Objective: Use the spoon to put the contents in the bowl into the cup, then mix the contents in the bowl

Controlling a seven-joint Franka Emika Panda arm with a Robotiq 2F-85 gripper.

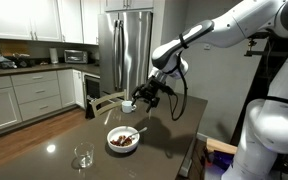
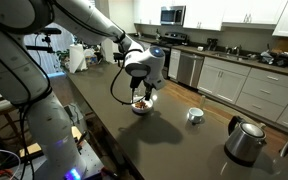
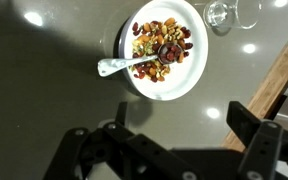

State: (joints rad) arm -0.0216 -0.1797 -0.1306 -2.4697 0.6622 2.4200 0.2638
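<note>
Wrist view — pincer (image 3: 179, 118) spread wide; spoon (image 3: 124, 66) in bowl (image 3: 169, 94) w/ contents (image 3: 164, 40).

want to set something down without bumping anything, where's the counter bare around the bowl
Bare countertop lies beside the bowl where the spoon handle sticks out, and in an exterior view a wide stretch runs between bowl, cup and kettle. Crowded: the glass stands close to the bowl's rim, with the open gripper hovering nearby.
</note>
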